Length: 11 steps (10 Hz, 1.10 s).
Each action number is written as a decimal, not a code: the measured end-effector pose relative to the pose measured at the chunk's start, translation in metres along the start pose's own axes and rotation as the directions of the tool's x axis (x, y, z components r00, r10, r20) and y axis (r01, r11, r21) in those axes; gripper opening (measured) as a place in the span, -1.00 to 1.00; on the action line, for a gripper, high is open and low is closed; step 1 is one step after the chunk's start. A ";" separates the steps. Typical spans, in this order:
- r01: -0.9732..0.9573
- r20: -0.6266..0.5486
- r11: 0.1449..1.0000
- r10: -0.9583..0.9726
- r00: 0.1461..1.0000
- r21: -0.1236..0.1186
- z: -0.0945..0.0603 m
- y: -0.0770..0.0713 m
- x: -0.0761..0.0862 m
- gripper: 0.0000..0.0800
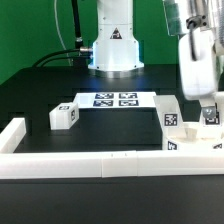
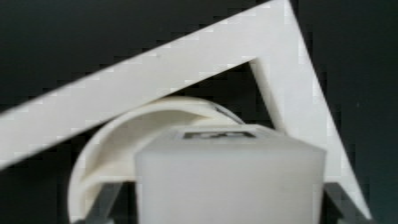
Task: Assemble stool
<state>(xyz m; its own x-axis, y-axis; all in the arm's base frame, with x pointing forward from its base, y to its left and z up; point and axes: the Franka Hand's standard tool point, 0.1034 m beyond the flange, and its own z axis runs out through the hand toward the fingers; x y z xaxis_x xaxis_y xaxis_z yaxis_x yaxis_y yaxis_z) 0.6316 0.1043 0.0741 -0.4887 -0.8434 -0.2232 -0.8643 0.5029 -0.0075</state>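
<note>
1. Stool parts are lying spread over the black tabletop (image 1: 110,135). At the exterior view's left, a loose leg (image 1: 65,117) is sitting alone near the rail (image 1: 100,165), well apart from the work.
2. In the middle, the marker board (image 1: 103,100) is lying flat toward the far side and is playing no part in this step.
3. Toward the exterior view's right, an upright tagged block (image 1: 170,116), probably another leg, is standing just beside the tool, so any descent is needing to avoid brushing it.
4. In the near right corner, the seat disc (image 2: 151,130) is resting inside the angle of the rail, as the wrist view is showing. That corner is likely bracing it against sliding.
5. The tool (image 1: 208,112) is pinching the held leg (image 2: 222,178) by two opposite side faces, with the leg hanging over the disc. Whether leg and disc are touching, I cannot tell.
6. Doing this well, as I am judging it, is meaning three things:
   - centring the leg's lower end over a socket, which the leg itself is hiding;
   - lowering it straight and upright;
   - seating it without letting the grip slip.
7. The arm is reaching from its base (image 1: 113,45) out to the right, with the wrist pointing straight down.
</note>
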 end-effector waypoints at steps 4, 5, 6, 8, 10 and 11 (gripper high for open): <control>-0.062 0.027 0.998 0.062 0.998 0.023 0.001 0.002 -0.007 -0.16; -0.056 0.026 0.998 0.055 0.998 0.023 0.001 0.002 -0.007 0.10; 0.013 0.026 1.000 -0.013 1.000 0.026 0.000 0.002 -0.007 0.42; 0.251 0.036 0.967 -0.253 0.967 0.042 -0.016 -0.002 -0.013 0.58; 0.527 0.040 0.849 -0.528 0.848 0.044 -0.030 -0.001 -0.020 0.61; 0.641 0.040 0.767 -0.641 0.766 0.032 -0.029 0.002 -0.023 0.62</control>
<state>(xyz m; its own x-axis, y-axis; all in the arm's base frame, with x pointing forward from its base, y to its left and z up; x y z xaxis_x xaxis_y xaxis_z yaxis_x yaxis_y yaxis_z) 0.6377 0.1192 0.1078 0.1848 -0.9612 -0.2049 -0.9724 -0.1485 -0.1800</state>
